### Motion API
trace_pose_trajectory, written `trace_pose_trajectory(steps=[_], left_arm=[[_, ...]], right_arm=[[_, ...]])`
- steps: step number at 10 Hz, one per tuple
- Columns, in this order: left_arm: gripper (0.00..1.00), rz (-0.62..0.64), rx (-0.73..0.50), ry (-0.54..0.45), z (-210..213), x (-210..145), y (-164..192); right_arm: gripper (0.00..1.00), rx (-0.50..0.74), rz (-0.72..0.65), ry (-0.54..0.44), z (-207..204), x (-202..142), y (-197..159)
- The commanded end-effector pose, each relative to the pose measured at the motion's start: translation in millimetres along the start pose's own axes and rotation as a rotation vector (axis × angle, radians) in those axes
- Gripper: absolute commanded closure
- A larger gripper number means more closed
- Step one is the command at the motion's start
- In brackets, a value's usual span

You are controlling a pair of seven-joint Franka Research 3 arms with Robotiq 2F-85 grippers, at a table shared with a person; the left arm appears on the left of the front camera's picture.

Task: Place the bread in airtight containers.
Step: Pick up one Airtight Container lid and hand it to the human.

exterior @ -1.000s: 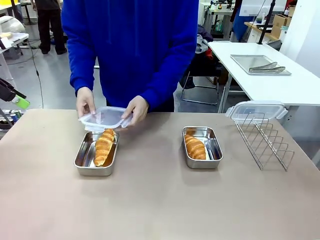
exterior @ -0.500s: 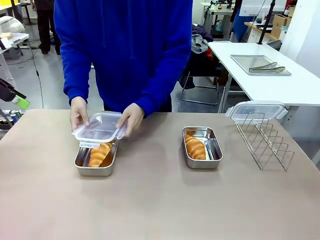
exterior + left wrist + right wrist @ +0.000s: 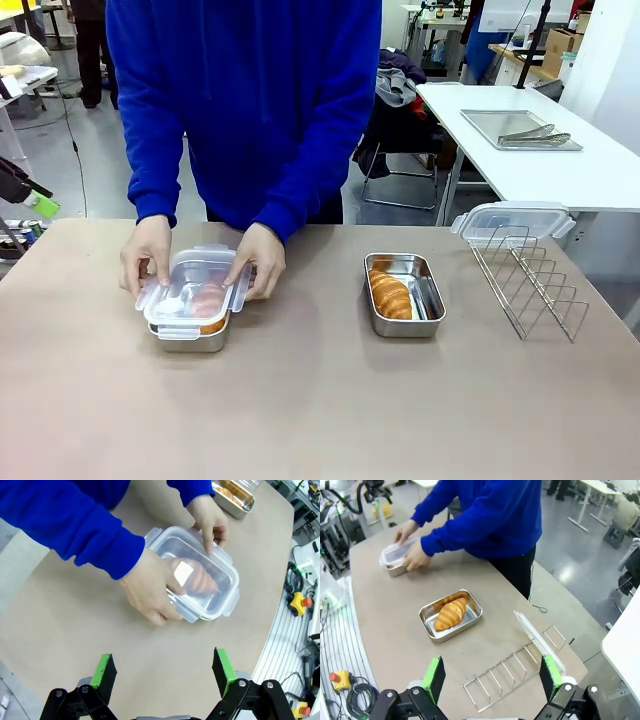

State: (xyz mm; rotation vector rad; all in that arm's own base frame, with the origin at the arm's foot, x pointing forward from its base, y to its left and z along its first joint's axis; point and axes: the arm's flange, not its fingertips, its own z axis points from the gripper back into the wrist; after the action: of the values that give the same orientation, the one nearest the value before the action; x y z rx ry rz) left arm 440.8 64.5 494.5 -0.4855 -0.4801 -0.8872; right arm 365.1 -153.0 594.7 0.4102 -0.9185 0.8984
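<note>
Two steel tubs sit on the worktop [image 3: 320, 420], one croissant in each. The left tub [image 3: 190, 338] now wears its clear lid [image 3: 193, 290] (previously held above), under both the person's hands [image 3: 256, 260]. The right tub [image 3: 403, 293], croissant [image 3: 389, 295] showing, is uncovered; a second lid [image 3: 512, 218] tops the wire rack [image 3: 528, 280]. Both claws [image 3: 165, 672] [image 3: 491, 677] gape.

tabletop [image 3: 320, 400]: tan, matte | left side: lidded steel tub [image 3: 192, 310] resting on it, croissant dimly visible through clear lid, person's hands on both ends | centre-right: open steel tub [image 3: 404, 294] holding a croissant [image 3: 390, 295] | far right: wire rack [image 3: 525, 275], a clear lid [image 3: 512, 220] propped on its far end
</note>
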Motion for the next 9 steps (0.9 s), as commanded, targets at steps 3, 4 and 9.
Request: trace_pose_trajectory(steps=[3,4,9], left_arm=[[0.0,0.005,-0.002,0.014,1.2,1.3,-1.3],[0.0,0.005,-0.002,0.014,1.2,1.3,-1.3],[0.0,0.005,-0.002,0.014,1.2,1.3,-1.3]], right_arm=[[0.0,0.001,-0.011,0.0,0.9,2.3,0.6],[0.0,0.001,-0.011,0.0,0.9,2.3,0.6],[0.0,0.001,-0.011,0.0,0.9,2.3,0.6]])
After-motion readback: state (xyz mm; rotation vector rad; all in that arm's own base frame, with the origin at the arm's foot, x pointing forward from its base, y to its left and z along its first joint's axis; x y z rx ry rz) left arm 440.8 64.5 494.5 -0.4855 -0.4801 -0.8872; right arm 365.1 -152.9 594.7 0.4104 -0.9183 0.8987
